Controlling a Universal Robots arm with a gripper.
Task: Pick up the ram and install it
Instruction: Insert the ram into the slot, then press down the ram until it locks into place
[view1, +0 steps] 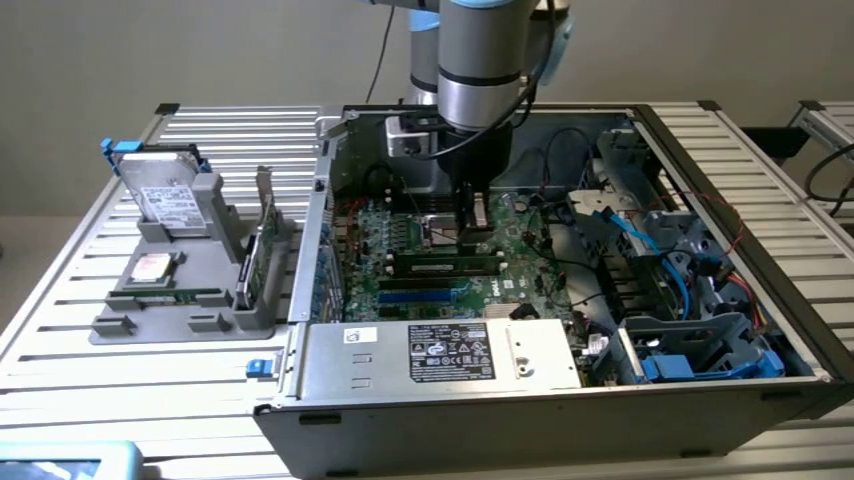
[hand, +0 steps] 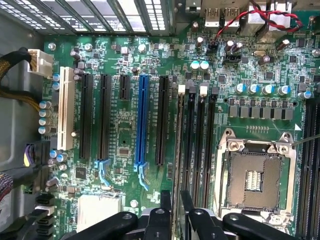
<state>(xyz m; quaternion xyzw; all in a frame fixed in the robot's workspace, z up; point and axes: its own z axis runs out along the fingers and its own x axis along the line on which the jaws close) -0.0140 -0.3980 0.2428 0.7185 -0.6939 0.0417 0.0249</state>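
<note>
The ram (hand: 176, 150) is seen edge-on in the wrist view, standing in the outermost of the black memory slots beside the CPU socket (hand: 255, 177). My gripper (hand: 176, 196) straddles one end of it. Its black fingers (hand: 165, 210) stand slightly apart from the stick on both sides, so it is open. In the exterior view the gripper (view1: 474, 240) hangs low over the motherboard (view1: 534, 225) inside the open case. The dark ram stick (view1: 447, 267) lies along its slot directly under the gripper.
A grey holder (view1: 200, 325) at the exterior view's left carries a silver hard drive (view1: 167, 195) and an upright green card (view1: 264, 230). The power supply (view1: 441, 350) fills the case front. Cables and drive cages (view1: 667, 250) crowd the case's right side. Case walls (view1: 320, 230) surround the board.
</note>
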